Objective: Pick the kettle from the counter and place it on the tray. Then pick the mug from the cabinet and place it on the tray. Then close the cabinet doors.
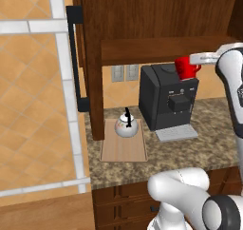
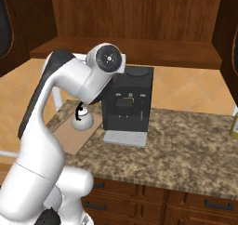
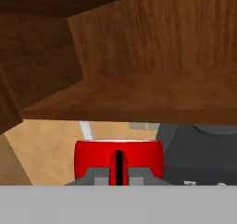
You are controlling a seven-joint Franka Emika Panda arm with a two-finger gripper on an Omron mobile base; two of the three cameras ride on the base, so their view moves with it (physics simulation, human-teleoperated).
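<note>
Already the kettle [image 1: 126, 124] sits on the tray [image 1: 124, 148]; mug [image 1: 186, 68] apparently airborne.

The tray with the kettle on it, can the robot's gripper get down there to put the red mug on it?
Probably yes: the tray has bare wood in front of the kettle, and the gripper holding the red mug hangs above the coffee machine.

Base views flank the counter [image 1: 190, 143]; hand view looks along the shelf [image 3: 139, 98].
</note>
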